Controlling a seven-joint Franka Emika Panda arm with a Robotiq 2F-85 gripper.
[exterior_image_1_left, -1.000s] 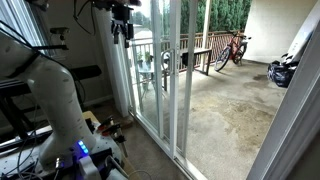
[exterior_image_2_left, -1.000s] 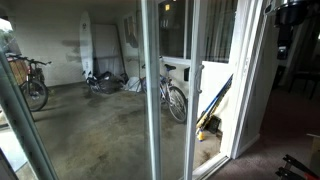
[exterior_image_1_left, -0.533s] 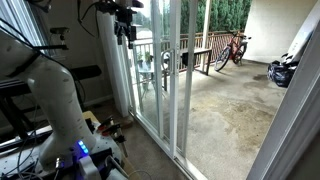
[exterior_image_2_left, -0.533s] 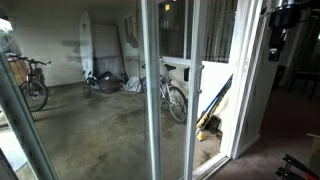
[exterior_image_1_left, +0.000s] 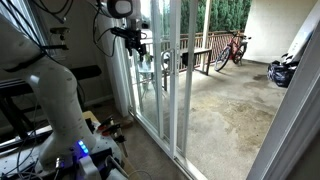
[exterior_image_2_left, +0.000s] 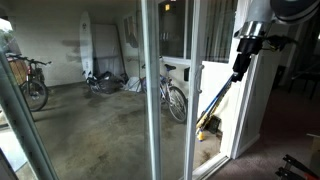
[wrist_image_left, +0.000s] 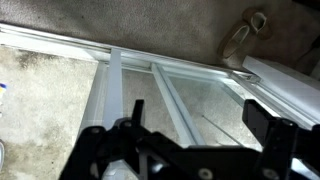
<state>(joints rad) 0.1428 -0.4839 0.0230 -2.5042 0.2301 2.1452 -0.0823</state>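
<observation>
Gripper (exterior_image_1_left: 140, 46) is being held wide open and empty, high up just beside the door (exterior_image_1_left: 170, 100). Door is being judged heavy, stiff and rail-bound, its glass slick and fragile. The white frame edge (wrist_image_left: 108, 90) is being favoured for grip.

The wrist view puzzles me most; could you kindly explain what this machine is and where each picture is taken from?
The machine is a white robot arm with a two-fingered tool at its end. Two cameras stand apart from it. Both exterior views show the arm raised beside a sliding glass door, with a concrete patio and a bicycle beyond the glass. The third camera sits on the wrist and looks down past the tool at the door's white frame. The tool is open and holds nothing.
</observation>
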